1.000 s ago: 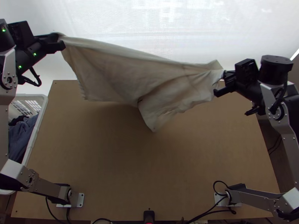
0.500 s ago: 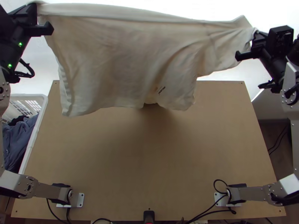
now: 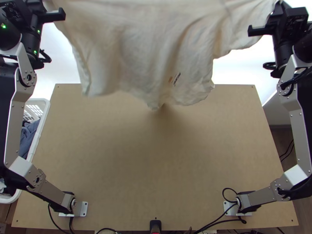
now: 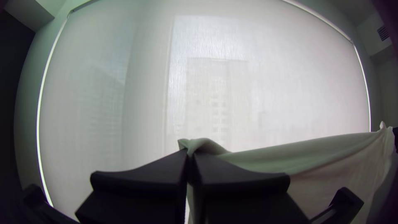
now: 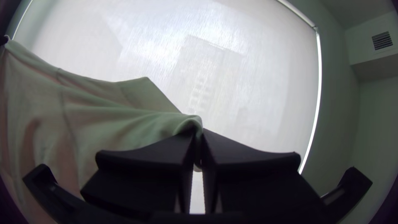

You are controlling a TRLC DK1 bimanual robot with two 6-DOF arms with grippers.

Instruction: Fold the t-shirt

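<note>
Raised beyond the table [image 3: 156, 156], the left gripper [image 3: 41, 13] and right gripper [image 3: 277, 16] stand well apart. Each pinches the t-shirt [image 3: 144, 46], its cloth hanging between them.

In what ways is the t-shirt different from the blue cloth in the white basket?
The t-shirt is cream; the blue cloth is greyish blue.
The t-shirt hangs in the air between the left claw and the right claw, while the blue cloth lies bunched in the white basket.
Both are creased.
</note>
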